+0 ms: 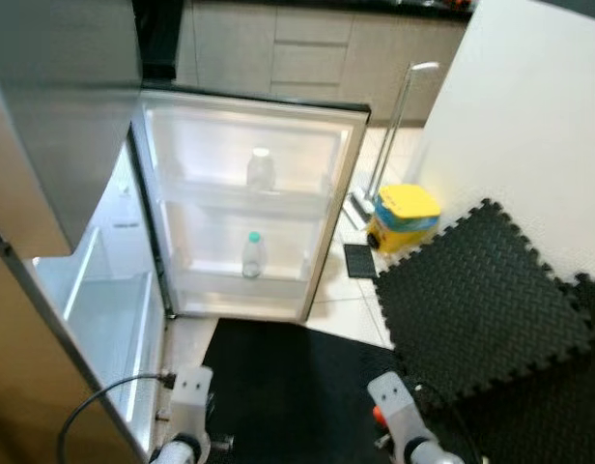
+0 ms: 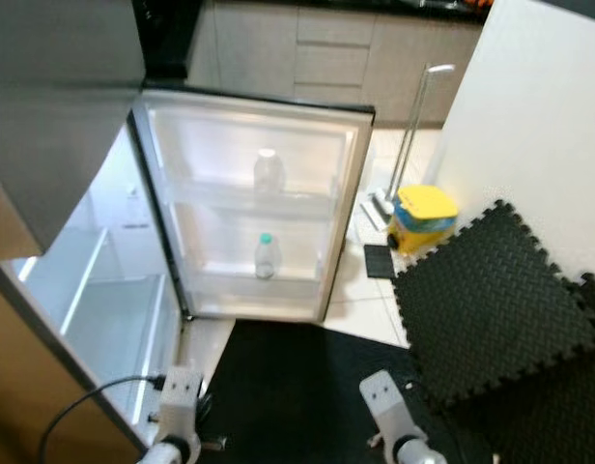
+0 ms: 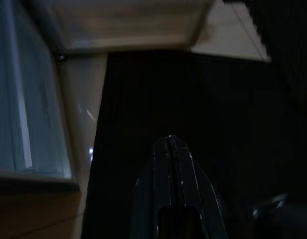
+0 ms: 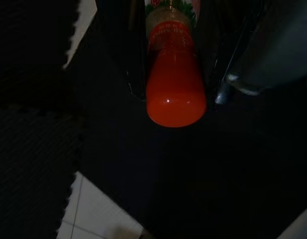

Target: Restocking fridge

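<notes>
Right gripper [image 4: 174, 94] is clamped around a bottle with an orange-red cap [image 4: 174, 94], label up near the wrist and cap pointing down at the black floor mat [image 1: 288, 387]. Left gripper [image 3: 169, 144] has its two fingers pressed flat together with nothing between them, hanging low over that same mat, right by the bottom front corner of the fridge [image 1: 104, 309]. Fridge door [image 1: 249, 203] is swung wide open. Door's upper shelf has a clear bottle [image 1: 261, 169], lower shelf has one with a teal cap [image 1: 252, 254]. Off to the right, foam puzzle mats [image 1: 481, 300] lie on the tile, and a yellow-lidded bucket [image 1: 404, 217] sits beyond their far edge.
</notes>
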`<state>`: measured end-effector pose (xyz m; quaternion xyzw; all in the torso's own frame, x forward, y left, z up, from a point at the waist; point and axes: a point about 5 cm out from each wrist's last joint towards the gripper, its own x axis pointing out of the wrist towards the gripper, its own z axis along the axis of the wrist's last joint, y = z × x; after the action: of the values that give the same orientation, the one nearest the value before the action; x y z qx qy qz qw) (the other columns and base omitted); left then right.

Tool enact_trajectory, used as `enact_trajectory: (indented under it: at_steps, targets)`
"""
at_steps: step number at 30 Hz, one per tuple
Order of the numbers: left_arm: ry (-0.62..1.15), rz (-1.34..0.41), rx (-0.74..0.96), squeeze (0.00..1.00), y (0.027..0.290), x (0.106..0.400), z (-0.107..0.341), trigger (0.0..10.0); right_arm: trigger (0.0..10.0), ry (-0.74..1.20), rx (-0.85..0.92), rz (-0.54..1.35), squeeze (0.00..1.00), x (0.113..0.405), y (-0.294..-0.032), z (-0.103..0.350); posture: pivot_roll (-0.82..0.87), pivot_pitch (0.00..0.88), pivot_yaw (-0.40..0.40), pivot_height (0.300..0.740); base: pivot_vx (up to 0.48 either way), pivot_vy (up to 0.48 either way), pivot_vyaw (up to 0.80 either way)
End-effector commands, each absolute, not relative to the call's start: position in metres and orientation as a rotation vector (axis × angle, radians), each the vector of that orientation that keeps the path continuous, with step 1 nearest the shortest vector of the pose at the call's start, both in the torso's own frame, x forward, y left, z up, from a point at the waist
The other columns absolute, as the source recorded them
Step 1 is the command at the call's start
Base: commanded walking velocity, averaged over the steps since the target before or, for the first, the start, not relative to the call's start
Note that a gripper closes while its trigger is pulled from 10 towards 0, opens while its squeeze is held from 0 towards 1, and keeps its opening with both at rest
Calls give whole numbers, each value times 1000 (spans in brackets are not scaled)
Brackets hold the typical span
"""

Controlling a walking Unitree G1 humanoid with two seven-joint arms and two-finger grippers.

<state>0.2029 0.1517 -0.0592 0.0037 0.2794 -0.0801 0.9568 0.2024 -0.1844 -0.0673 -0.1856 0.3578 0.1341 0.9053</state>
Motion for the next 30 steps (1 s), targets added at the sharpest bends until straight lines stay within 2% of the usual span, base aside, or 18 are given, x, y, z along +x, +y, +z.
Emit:
enact_trajectory:
  at_steps: [1,8,30]
  targets:
    - [556,-179,5,0,147,202,-59,10000,10000,725,-397,282,0,203,-188,-66,-156,52,-32,740,0,0,0]
    - [545,-184,9,0,146,204,-58,10000,10000,723,-386,271,0,202,-187,-66,-157,56,-30,740,0,-39,0]
    - [542,-190,5,0,141,207,-57,10000,10000,711,-388,264,0,204,-187,-65,-168,75,-25,740,0,-408,0]
